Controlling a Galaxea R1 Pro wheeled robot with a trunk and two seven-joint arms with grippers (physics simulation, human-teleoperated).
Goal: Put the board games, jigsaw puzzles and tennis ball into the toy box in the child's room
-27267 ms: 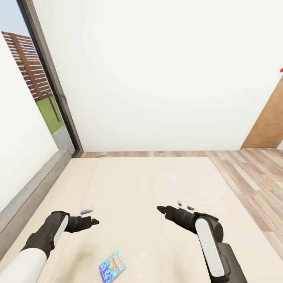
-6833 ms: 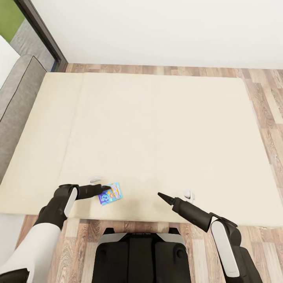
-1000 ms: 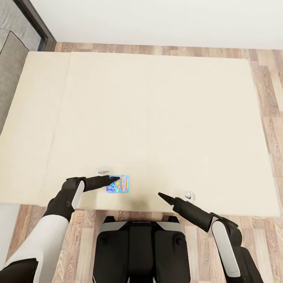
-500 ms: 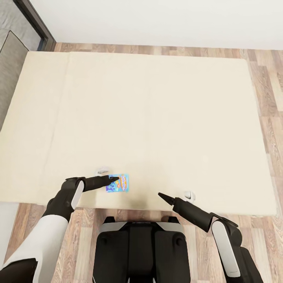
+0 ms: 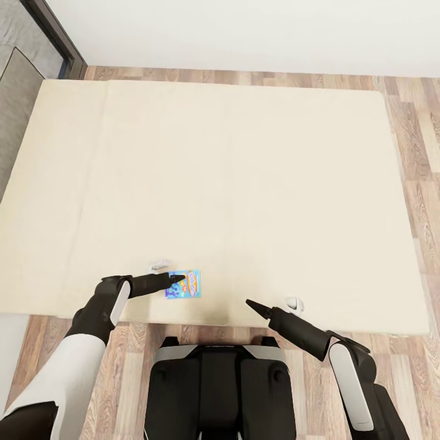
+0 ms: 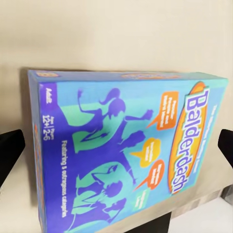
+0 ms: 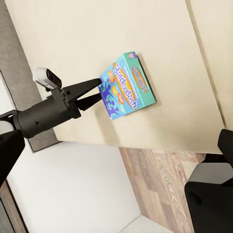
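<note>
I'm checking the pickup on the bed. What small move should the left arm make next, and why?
Probably ease the left gripper forward and close it: its open fingers sit at the edge of the blue board game, which lies flat on the bed, not yet gripped.

1 board game [image 5: 184,285] lies on 1 bed [image 5: 244,183], a small blue box; 2 grippers show, the left gripper [image 5: 176,280] and the right gripper [image 5: 250,304]; each gripper carries 1 small white wrist camera, 2 in all; 2 arms in black and white reach forward from 1 dark robot base [image 5: 220,391]; 1 white wall [image 5: 244,30] runs along the far side; 1 dark window frame [image 5: 58,36] stands at the corner.
</note>
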